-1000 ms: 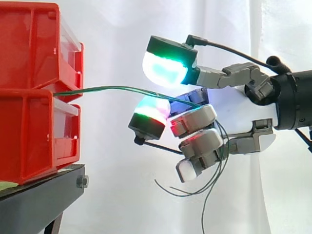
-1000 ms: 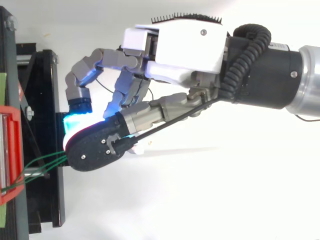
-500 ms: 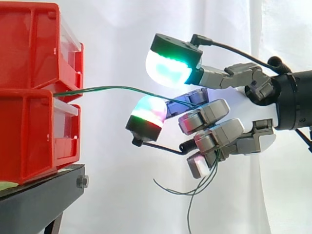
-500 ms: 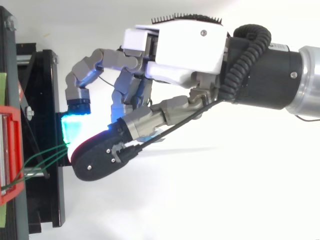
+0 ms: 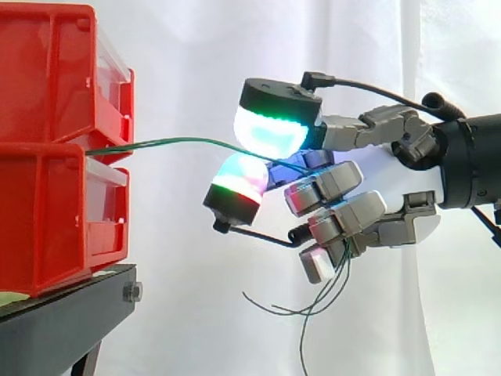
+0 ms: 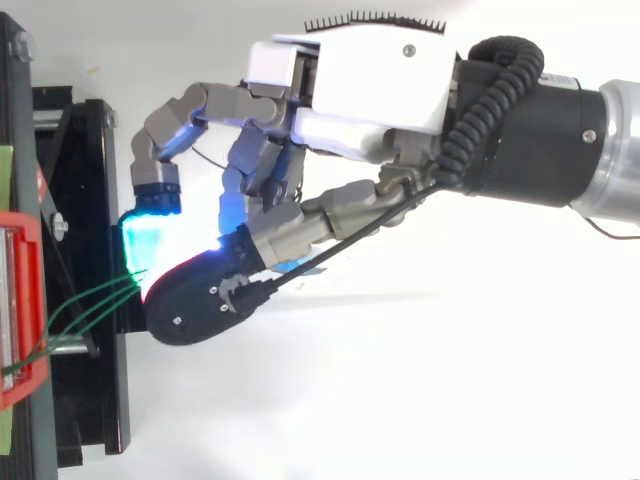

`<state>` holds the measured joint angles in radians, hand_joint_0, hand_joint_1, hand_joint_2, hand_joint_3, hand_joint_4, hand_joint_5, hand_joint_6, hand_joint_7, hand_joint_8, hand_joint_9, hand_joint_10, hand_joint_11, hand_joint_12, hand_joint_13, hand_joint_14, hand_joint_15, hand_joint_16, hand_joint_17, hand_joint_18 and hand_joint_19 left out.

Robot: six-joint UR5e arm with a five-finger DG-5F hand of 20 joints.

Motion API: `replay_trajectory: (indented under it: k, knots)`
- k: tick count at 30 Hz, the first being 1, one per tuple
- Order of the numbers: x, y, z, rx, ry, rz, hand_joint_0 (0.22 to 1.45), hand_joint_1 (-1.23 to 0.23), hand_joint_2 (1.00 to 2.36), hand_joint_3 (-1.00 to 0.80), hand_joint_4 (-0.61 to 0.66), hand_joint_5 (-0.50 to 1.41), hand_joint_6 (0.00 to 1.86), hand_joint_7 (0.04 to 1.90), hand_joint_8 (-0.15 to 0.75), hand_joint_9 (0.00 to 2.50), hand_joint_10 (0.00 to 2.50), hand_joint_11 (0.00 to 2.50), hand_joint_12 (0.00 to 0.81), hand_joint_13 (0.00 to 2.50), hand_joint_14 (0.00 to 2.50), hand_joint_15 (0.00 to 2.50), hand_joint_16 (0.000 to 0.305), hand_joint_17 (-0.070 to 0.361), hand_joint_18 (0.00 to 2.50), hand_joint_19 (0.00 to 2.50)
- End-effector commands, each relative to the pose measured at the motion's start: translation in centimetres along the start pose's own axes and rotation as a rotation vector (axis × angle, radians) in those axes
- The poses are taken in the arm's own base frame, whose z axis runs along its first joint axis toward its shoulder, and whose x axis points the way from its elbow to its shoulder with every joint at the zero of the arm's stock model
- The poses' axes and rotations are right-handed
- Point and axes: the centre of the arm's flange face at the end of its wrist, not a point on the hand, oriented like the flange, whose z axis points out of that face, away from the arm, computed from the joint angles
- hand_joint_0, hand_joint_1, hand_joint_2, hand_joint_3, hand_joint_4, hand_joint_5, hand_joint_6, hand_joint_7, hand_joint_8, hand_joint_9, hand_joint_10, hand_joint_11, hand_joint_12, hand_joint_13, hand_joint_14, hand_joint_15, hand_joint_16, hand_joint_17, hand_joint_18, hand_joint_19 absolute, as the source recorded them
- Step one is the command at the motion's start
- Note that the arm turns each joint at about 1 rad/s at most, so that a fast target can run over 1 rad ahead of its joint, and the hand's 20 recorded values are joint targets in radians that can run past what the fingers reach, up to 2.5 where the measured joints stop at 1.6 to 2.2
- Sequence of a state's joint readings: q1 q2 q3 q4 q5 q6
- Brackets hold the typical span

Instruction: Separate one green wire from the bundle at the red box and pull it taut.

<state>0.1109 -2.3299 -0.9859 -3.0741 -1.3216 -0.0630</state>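
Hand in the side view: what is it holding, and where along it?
The green wires, clamped in the curled fingers of the hand, just short of their free ends, which dangle below.

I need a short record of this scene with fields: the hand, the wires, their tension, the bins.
hand: shut on the green wires, lower fingers curled round them
green wires: several, running from between the red bins to the hand
tension: slack, arching, not taut
loose ends: hang below the hand
red bins: two stacked, on the black stand
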Motion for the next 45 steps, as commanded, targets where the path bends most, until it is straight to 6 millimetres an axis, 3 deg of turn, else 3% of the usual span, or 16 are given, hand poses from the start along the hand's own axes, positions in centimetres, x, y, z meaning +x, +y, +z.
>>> replay_trajectory:
  k: [1, 3, 7, 12, 15, 20, 28, 32, 45]
  knots:
    - [-0.27, 0.02, 0.03, -0.001, -0.003, 0.001, 0.54, -0.64, 1.00, -0.50, 0.17, -0.21, 0.89, 0.99, 0.304, 1.15, 0.66, 1.58, 0.355, 1.52, 0.04, 1.68, 0.059, 0.134, 1.08, 0.65]
    - [-0.27, 0.09, 0.05, -0.002, -0.003, -0.002, 0.54, -0.54, 1.00, -0.50, 0.17, -0.21, 0.89, 1.00, 0.297, 1.17, 0.64, 1.58, 0.354, 1.52, 0.06, 1.66, 0.060, 0.135, 1.08, 0.65]
    - [-0.27, 0.47, 0.14, -0.010, -0.004, -0.011, 0.56, -0.52, 1.00, -0.44, 0.17, -0.21, 0.88, 1.02, 0.293, 1.18, 0.59, 1.63, 0.346, 1.51, 0.05, 1.67, 0.059, 0.132, 1.06, 0.67]
    - [-0.27, 0.69, 0.19, -0.014, -0.004, -0.016, 0.59, -0.68, 1.01, -0.29, 0.17, -0.21, 0.88, 1.06, 0.283, 1.17, 0.57, 1.66, 0.330, 1.51, 0.03, 1.66, 0.059, 0.132, 1.06, 0.67]
    - [-0.28, 0.88, 0.18, -0.017, -0.004, -0.015, 0.58, -0.71, 1.01, -0.33, 0.17, -0.21, 0.88, 1.05, 0.286, 1.16, 0.57, 1.66, 0.337, 1.51, 0.02, 1.68, 0.059, 0.133, 1.06, 0.66]
    - [-0.04, 0.79, 0.20, -0.016, -0.002, -0.016, 0.57, -0.71, 1.01, -0.39, 0.17, -0.21, 0.89, 1.03, 0.297, 1.16, 0.59, 1.62, 0.339, 1.51, 0.04, 1.66, 0.059, 0.133, 1.07, 0.67]
    - [0.19, 0.79, 0.17, -0.014, 0.001, -0.016, 0.61, -0.70, 1.02, -0.30, 0.15, -0.21, 0.89, 1.04, 0.290, 1.16, 0.60, 1.63, 0.337, 1.52, 0.02, 1.69, 0.058, 0.131, 1.07, 0.65]
    - [0.19, 0.79, 0.17, -0.014, 0.001, -0.016, 0.62, -0.77, 1.02, -0.24, 0.14, -0.21, 0.89, 1.05, 0.288, 1.14, 0.60, 1.65, 0.337, 1.51, 0.01, 1.70, 0.058, 0.131, 1.06, 0.65]
    - [0.28, 0.73, 0.15, -0.013, -0.001, -0.017, 0.63, -0.80, 1.02, -0.19, 0.15, -0.22, 0.90, 1.03, 0.288, 1.10, 0.60, 1.63, 0.347, 1.50, 0.00, 1.71, 0.058, 0.130, 1.05, 0.65]
